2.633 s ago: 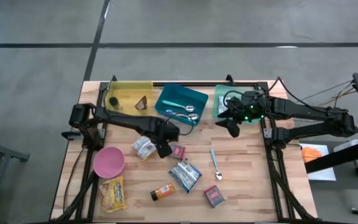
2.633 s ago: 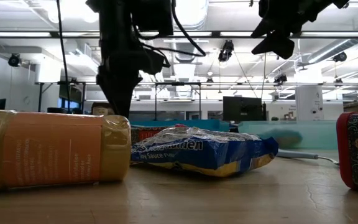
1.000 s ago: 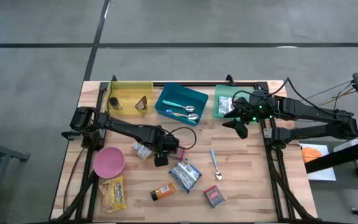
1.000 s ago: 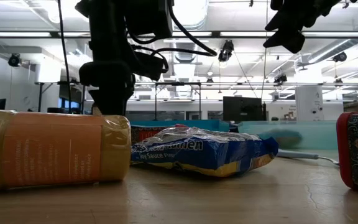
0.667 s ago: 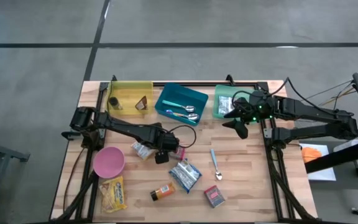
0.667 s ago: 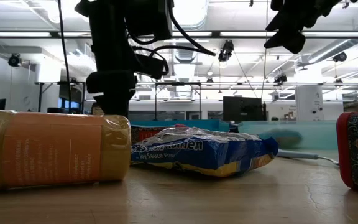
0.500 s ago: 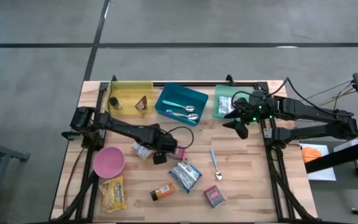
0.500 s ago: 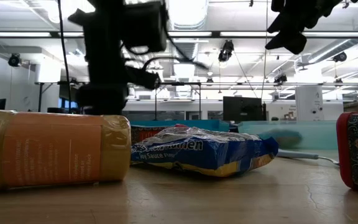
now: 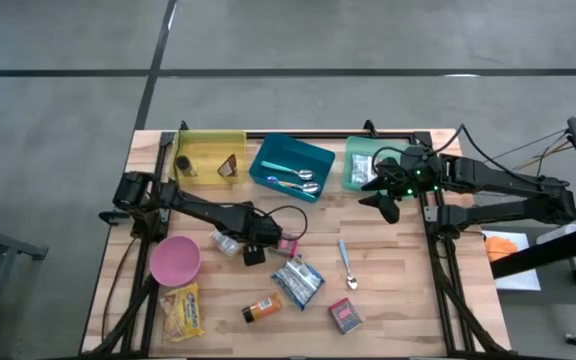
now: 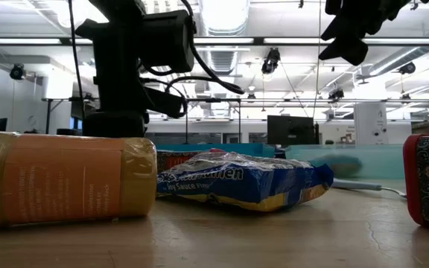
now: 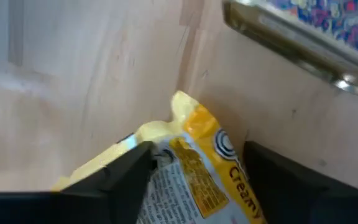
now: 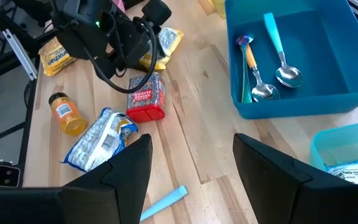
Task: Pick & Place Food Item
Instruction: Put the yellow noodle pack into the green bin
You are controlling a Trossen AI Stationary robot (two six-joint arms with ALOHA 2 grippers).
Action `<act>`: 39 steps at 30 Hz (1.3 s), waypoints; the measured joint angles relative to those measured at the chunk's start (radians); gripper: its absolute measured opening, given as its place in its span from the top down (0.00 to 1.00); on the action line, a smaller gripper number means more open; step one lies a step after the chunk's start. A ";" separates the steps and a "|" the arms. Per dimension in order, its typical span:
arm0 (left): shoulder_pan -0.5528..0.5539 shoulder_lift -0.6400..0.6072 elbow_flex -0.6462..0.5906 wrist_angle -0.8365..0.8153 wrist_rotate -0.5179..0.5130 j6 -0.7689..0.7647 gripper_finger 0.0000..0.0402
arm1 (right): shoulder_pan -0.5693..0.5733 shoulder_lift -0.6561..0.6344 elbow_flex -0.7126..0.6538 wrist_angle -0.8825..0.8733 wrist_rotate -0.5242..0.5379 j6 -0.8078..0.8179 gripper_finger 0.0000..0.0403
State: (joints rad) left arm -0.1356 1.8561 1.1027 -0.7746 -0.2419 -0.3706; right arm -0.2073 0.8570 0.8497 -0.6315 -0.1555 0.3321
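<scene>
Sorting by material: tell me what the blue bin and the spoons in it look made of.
Blue bin: likely moulded plastic; uniform teal colour, smooth matte walls, rounded rim. Spoons: bowls look like polished metal, bright and reflective; handles appear to be coloured plastic, one teal, one orange, though coatings can't be ruled out.

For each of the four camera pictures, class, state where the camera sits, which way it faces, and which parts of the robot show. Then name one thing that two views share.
High view: overhead, facing straight down on the wooden table; both arms show.
Low view: at table-top height, facing the room; orange bottle nearest, arms overhead.
Left wrist view: on the left arm, facing a yellow packet; its own fingers show.
Right wrist view: on the right arm, facing the blue bin; own fingers and the left arm show.
Shared: the red box.
</scene>
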 joint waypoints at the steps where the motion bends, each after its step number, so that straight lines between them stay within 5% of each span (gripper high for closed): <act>1: 0.000 0.000 0.000 0.000 -0.002 0.003 0.44 | 0.000 0.000 0.000 0.000 0.000 0.000 0.45; 9: 0.001 0.000 0.000 -0.001 -0.004 0.007 0.92 | 0.000 0.000 0.000 0.000 0.000 0.000 0.45; 11: 0.001 -0.002 0.002 -0.004 0.006 0.006 0.97 | 0.000 0.000 0.000 0.000 0.000 0.000 0.45; 32: 0.000 -0.064 0.295 -0.256 0.015 -0.008 1.00 | 0.000 -0.012 0.000 0.002 -0.011 -0.102 0.45; 39: 0.005 -0.220 0.318 -0.168 0.052 -0.056 1.00 | 0.000 -0.018 0.000 0.112 -0.170 -0.207 0.45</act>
State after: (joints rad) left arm -0.1309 1.6359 1.4208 -0.9426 -0.1902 -0.4270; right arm -0.2070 0.8391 0.8497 -0.5196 -0.3259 0.1255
